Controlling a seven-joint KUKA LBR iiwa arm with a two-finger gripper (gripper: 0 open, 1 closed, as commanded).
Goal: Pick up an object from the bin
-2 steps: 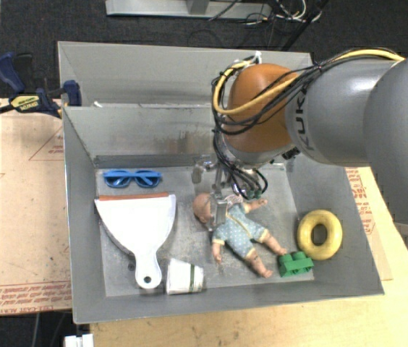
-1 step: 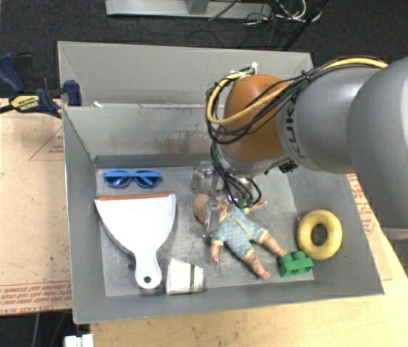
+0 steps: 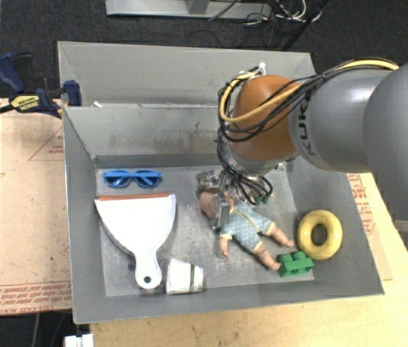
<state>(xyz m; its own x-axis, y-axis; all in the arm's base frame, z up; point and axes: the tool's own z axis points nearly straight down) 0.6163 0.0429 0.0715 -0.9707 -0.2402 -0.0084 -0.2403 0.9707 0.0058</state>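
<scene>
Grasp step, I'd judge: gripper (image 3: 223,207) sits low over the doll (image 3: 249,230), by its head and shoulder, mid-bin. Can't tell how wide the gripper is set, or whether it has the doll. Next move calls for a firm close on the torso, then a straight lift. Bin (image 3: 81,215) also holds blue sunglasses (image 3: 128,178), white scoop (image 3: 139,226), white cup (image 3: 184,278), yellow ring (image 3: 320,233) and green block (image 3: 295,264).

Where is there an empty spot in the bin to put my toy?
Bare floor lies between the white scoop and the doll, along the front from the white cup to the green block, and behind the yellow ring. It is crowded around the doll, under the gripper.
</scene>
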